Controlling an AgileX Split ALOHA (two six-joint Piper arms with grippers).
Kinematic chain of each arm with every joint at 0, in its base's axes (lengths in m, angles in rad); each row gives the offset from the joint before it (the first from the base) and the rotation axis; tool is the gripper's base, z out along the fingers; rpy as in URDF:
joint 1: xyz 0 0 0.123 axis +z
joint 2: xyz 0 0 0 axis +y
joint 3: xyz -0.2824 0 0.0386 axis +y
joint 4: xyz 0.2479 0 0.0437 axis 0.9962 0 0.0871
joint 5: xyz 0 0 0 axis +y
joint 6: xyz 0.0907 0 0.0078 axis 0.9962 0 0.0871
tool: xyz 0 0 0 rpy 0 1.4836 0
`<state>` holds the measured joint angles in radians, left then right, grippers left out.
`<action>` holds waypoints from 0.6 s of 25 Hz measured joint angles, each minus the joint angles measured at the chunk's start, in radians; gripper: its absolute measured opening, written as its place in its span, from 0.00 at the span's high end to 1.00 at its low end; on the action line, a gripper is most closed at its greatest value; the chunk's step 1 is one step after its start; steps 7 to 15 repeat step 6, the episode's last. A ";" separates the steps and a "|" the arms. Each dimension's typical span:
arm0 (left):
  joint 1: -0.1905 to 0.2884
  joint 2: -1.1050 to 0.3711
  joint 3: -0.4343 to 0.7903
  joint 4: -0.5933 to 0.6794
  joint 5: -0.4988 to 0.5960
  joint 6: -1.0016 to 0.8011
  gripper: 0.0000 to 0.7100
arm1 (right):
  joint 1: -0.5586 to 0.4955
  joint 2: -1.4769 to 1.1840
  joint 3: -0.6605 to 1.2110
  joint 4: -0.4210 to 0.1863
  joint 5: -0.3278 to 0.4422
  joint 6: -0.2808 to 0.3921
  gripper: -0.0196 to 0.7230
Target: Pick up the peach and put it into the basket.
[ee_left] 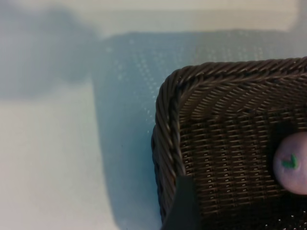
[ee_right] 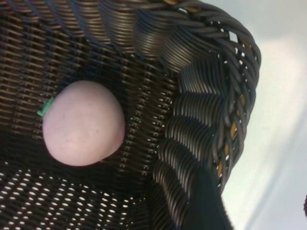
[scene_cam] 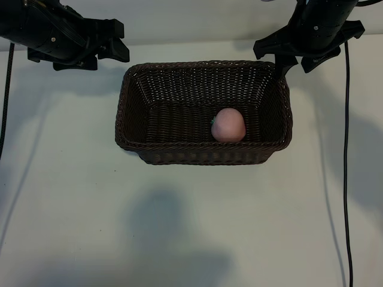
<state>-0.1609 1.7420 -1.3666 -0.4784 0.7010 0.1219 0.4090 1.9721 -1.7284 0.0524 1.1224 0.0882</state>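
The pale-pink peach [scene_cam: 228, 125] lies inside the dark-brown wicker basket [scene_cam: 203, 154], at its right side against the front wall, green stem bit to the left. My right gripper [scene_cam: 297, 61] hangs open and empty over the basket's back right corner. In the right wrist view the peach [ee_right: 82, 123] rests on the weave below the braided rim [ee_right: 230, 96], apart from my dark finger [ee_right: 204, 201]. My left gripper [scene_cam: 116, 40] stands open and empty, just outside the basket's back left corner. The left wrist view shows the peach [ee_left: 291, 163] and that corner of the rim [ee_left: 168, 110].
The basket stands in the middle of a white table [scene_cam: 72, 197]. Black cables [scene_cam: 346, 149] run down the table at the right and along the far left edge. A shadow falls on the near middle of the table.
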 joint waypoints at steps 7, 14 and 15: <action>0.000 0.000 0.000 0.000 0.000 0.000 0.17 | 0.000 0.000 0.000 0.000 -0.002 0.000 0.34; 0.000 0.000 0.000 0.000 0.000 0.000 0.17 | 0.000 0.000 0.000 0.000 -0.002 0.000 0.34; 0.000 0.000 0.000 0.000 0.000 0.000 0.17 | 0.000 0.000 0.000 0.000 -0.002 0.000 0.34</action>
